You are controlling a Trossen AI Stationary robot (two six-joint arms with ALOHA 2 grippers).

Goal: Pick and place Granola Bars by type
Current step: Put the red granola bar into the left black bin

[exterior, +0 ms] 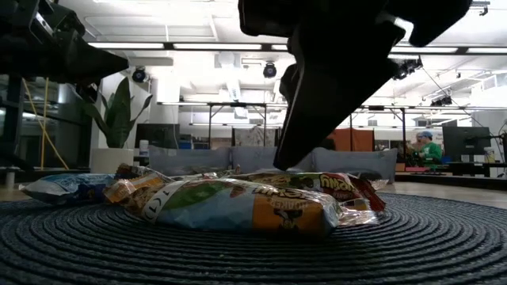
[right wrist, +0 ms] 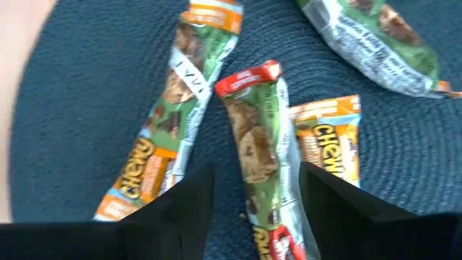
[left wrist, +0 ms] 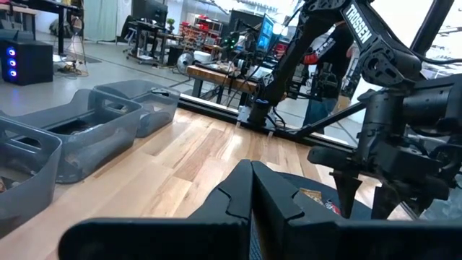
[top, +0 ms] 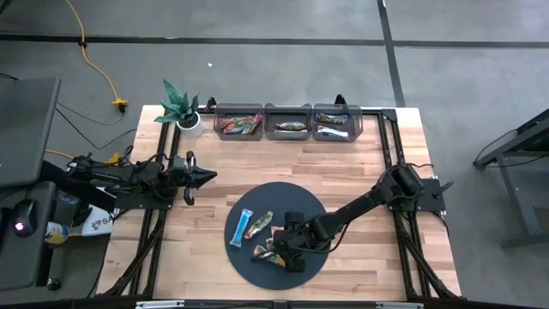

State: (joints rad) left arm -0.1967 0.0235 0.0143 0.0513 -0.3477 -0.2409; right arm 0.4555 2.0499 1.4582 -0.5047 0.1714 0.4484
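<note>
My right gripper (right wrist: 256,209) is open over the red-ended bar (right wrist: 261,155), light, crinkly and probably slippery, so I'd pinch its middle.

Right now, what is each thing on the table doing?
Right gripper: jaws open, straddling the red-ended bar on the dark round mat, not gripping it yet.
Left gripper: jaws shut, waiting off the mat.
Light blue bar: flat on the mat.
Three clear bins: each holds bars.
Potted plant: upright at the table's corner.
</note>
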